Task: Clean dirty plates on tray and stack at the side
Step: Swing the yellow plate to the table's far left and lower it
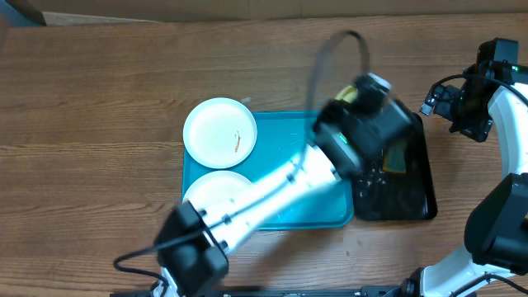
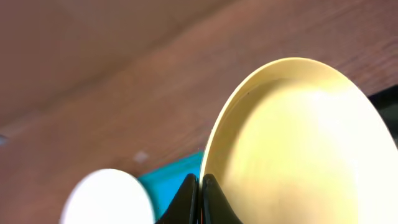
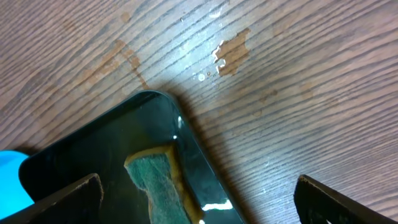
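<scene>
The brown wood-grain tabletop (image 1: 99, 82) has a wet patch (image 3: 233, 50) near a corner of the black tray (image 1: 417, 202), which lies just beside the blue tray (image 1: 276, 132) at its 3 o'clock and holds a green sponge (image 3: 155, 183). On the blue tray a white plate (image 1: 219, 132) with an orange smear overhangs the 10 o'clock corner, and a second white plate (image 1: 210, 188) sits at 8 o'clock, partly hidden by the left arm (image 1: 272, 190) crossing toward 2 o'clock. The left jaws are clamped on the rim of the yellow plate (image 2: 298, 143), which is lifted and tilted, while the right jaws stand wide apart and empty above the black tray's corner.
</scene>
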{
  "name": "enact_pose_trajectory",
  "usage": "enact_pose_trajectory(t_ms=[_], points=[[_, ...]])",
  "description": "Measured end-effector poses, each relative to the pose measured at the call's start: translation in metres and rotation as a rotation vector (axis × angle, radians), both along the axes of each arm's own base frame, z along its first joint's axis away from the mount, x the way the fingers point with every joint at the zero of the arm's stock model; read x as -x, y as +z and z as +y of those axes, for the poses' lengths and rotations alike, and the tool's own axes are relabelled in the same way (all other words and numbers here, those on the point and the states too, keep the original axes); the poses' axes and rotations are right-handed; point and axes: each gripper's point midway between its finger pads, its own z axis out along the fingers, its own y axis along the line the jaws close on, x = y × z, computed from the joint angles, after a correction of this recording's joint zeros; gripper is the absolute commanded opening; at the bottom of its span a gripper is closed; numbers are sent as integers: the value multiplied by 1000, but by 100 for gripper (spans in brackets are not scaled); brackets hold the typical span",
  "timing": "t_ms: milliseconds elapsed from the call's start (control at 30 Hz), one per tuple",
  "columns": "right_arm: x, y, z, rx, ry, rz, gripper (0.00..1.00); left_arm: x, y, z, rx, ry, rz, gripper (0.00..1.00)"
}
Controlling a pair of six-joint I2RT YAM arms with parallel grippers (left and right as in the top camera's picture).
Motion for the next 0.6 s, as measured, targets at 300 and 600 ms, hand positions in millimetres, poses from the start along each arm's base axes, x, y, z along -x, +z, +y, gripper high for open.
enact_pose_trajectory(t_ms=[300, 600], points=[[0, 0, 0, 0, 0, 0, 100, -76, -49, 122, 401, 160, 434, 4], [0, 0, 0, 0, 0, 0, 100, -81, -68, 359, 648, 661, 573, 4]])
